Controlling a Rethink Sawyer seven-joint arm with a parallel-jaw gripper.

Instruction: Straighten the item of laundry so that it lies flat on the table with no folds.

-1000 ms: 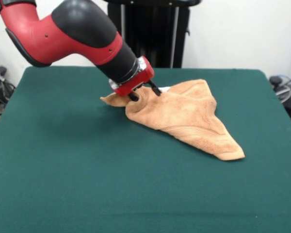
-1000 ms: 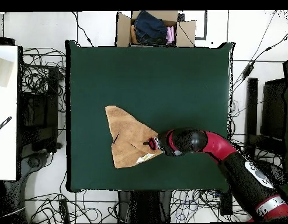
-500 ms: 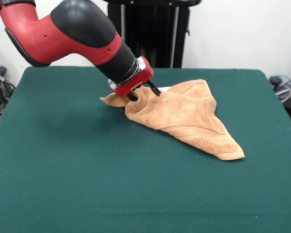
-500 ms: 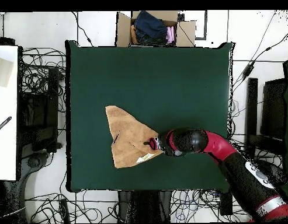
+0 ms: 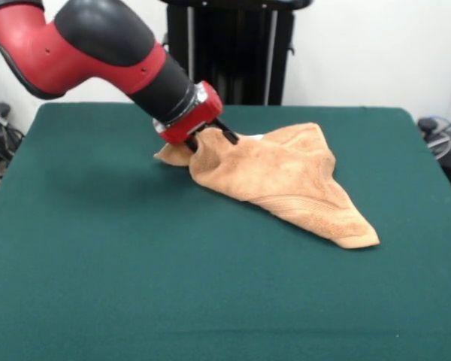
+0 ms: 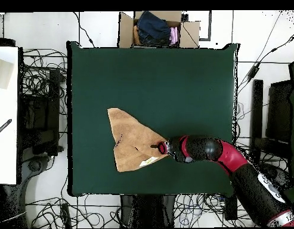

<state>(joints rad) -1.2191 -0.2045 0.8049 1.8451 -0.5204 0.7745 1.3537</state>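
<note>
Gripper down at the towel's upper corner, and from the front view you had its dark fingers spread open around a raised bit of cloth, the fabric bunched up right between them. That towel sat folded over itself into a rough triangle on the green table, one point trailing toward the camera's side, a sliver of white label peeking out just behind the gripper. Overhead, you could see the gripper at the towel's edge nearest the arm, with plenty of bare table all round. My read: you were on the pull-open step, with the flattening barely begun. To do it well, you wanted to lift only enough to free the top layer, then drag away from the folded mass, low and steady. Yank high and the whole towel would likely slide instead of unfolding.
</note>
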